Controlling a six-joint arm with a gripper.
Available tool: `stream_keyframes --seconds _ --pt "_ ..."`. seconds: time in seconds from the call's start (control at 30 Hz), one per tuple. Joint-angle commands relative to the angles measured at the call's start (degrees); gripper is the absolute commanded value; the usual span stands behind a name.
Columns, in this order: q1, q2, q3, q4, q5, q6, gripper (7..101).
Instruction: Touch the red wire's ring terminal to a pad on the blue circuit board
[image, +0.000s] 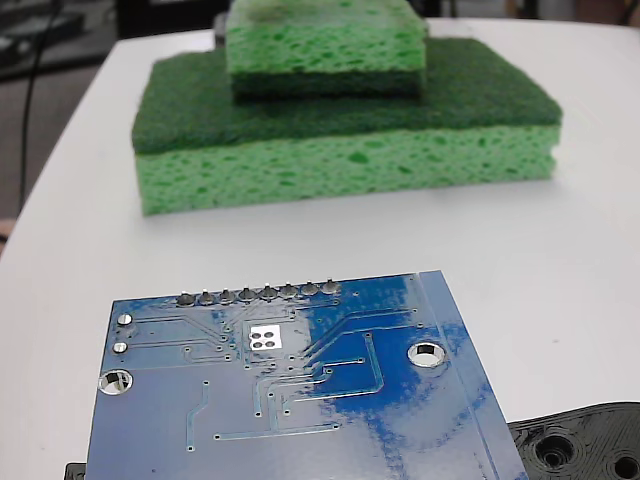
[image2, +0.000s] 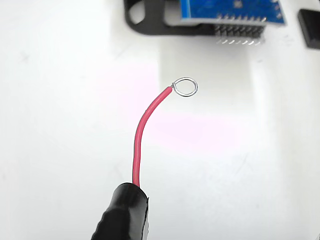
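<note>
White tabletop (image: 600, 250), glossy blue circuit board (image: 380, 420), porous green sponges (image: 340, 150).

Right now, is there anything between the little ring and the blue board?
Yes, bare white table, then the black holder's edge and the board's header pins lie between the ring terminal and the blue circuit board, seen in the wrist view.

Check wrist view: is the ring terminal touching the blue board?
No. The ring terminal hangs over bare white table, short of the blue circuit board at the top edge.

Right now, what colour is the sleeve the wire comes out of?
Black sleeve, glossy; red wire. Wrist view shows it best.
</note>
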Motion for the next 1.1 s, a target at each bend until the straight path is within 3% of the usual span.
stream_keyframes --seconds 0.03,0.17,0.33,0.87,1.1 --pt "6.86 -8.09 -6.24 -0.26 -7.29 -2.81 100.3" --pt "15.82 -21.62 -16.44 0.35 -16.26 -8.26 100.3" --pt "21.27 -34.19 -24.87 -1.41 -22.15 -12.04 100.3" --pt "20.57 -53.61 -37.09 -4.57 -26.28 -14.85 100.3" --pt "20.48 -54.32 -34.80 -9.84 -26.19 -15.56 100.3"
